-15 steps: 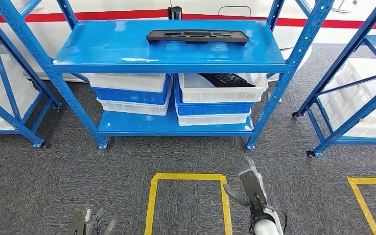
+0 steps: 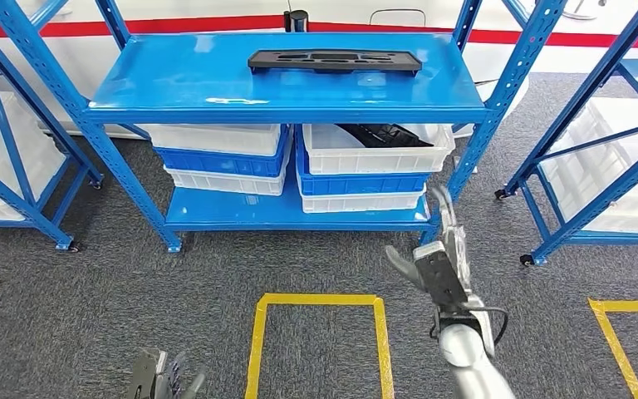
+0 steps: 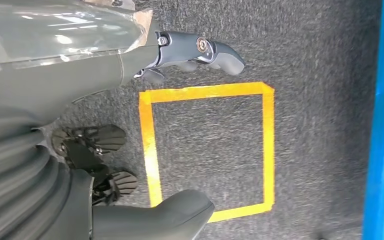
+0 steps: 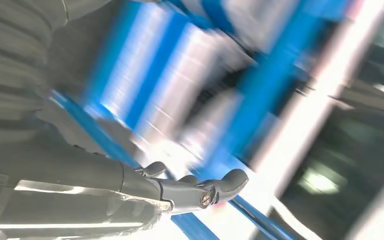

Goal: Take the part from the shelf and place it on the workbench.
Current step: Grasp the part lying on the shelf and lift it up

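The part (image 2: 335,61) is a long, flat black moulding with several cut-outs. It lies across the top shelf (image 2: 174,87) of the blue rack, near the back edge and a little toward the right end, with bare shelf all round it. Nothing touches it.

The right hand (image 2: 439,258) is raised in front of the rack's lower right side, well below the part and holding nothing, its fingers apart and pointing up. The right wrist view is blurred, though it too shows fingers with nothing in them. The left hand (image 2: 159,379) hangs low over the carpet beside a yellow taped square (image 2: 316,301), its fingers spread and empty; the left wrist view shows the same open fingers.

The part looks like stiff moulded plastic, probably light for its length, and not fragile. Its smooth, thin edges may slip, and a grip at one end would let the far end droop or swing. Taking it near the middle of its front edge, or at both ends with two hands, looks safest. The cut-outs may offer a finger hold.
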### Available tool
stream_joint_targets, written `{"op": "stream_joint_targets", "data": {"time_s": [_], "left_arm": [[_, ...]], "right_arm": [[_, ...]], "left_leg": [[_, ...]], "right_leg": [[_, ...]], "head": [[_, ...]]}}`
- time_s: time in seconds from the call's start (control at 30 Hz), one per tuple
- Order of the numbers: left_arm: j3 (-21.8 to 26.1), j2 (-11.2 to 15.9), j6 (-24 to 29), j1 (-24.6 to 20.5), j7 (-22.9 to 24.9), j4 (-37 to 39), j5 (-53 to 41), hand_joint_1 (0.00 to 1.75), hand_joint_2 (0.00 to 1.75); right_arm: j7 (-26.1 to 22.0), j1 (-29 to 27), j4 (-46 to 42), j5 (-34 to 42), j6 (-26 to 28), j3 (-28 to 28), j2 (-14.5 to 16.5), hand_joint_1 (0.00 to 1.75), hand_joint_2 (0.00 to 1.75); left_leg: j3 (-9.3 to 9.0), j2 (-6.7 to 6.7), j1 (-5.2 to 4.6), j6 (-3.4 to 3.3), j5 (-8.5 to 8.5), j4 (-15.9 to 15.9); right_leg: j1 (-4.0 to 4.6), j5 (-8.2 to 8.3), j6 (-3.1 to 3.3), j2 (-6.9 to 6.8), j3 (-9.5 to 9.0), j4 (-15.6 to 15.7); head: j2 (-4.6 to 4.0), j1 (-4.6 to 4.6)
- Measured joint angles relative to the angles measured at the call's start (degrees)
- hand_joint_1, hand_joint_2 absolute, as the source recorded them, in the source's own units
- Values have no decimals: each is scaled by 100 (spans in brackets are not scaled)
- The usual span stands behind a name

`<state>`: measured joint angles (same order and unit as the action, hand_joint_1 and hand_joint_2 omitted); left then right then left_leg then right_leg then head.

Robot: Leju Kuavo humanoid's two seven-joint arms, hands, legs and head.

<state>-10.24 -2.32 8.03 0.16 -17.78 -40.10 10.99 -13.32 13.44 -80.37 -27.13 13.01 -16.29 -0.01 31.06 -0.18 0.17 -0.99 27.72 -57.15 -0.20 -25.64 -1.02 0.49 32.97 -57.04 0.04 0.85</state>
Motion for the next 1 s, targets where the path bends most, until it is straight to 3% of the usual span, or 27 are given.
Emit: {"op": "stream_joint_targets", "data": {"time_s": [0.3,0.43,0.63,0.77,1.0], "left_arm": [[-196,-178,-169,-480,132,840,-386,0,175],[-238,-215,-202,-589,175,1021,-418,0,0],[-268,-240,-31,-728,143,1195,-546,0,0],[-285,-247,-61,-807,20,1321,-594,0,0],[-270,-249,-250,-863,-32,1456,-513,0,0]], "right_arm": [[657,1359,-1588,-927,-215,-297,-50,0,175],[781,1640,-1793,-1032,-261,-415,-48,0,175],[1420,2029,-1831,-1412,-667,-616,-10,0,175],[1812,2344,-1739,-1263,-1022,-785,133,0,175],[2042,2656,-1386,-940,-1264,-978,392,0,175]], "left_leg": [[-1,-2,1,3,-9,-2],[3,-3,2,3,-9,-2],[12,0,4,3,-9,-1],[11,-1,4,3,-9,-1],[15,-5,6,4,-10,-1]], "right_leg": [[-4,3,-1,0,0,-1],[-4,3,-1,-1,1,-2],[-3,3,-1,-1,1,-3],[-3,3,-1,-1,2,-3],[-1,3,-1,-1,1,-5]], "head": [[0,0],[0,-1],[0,0],[0,0],[0,0]]}}
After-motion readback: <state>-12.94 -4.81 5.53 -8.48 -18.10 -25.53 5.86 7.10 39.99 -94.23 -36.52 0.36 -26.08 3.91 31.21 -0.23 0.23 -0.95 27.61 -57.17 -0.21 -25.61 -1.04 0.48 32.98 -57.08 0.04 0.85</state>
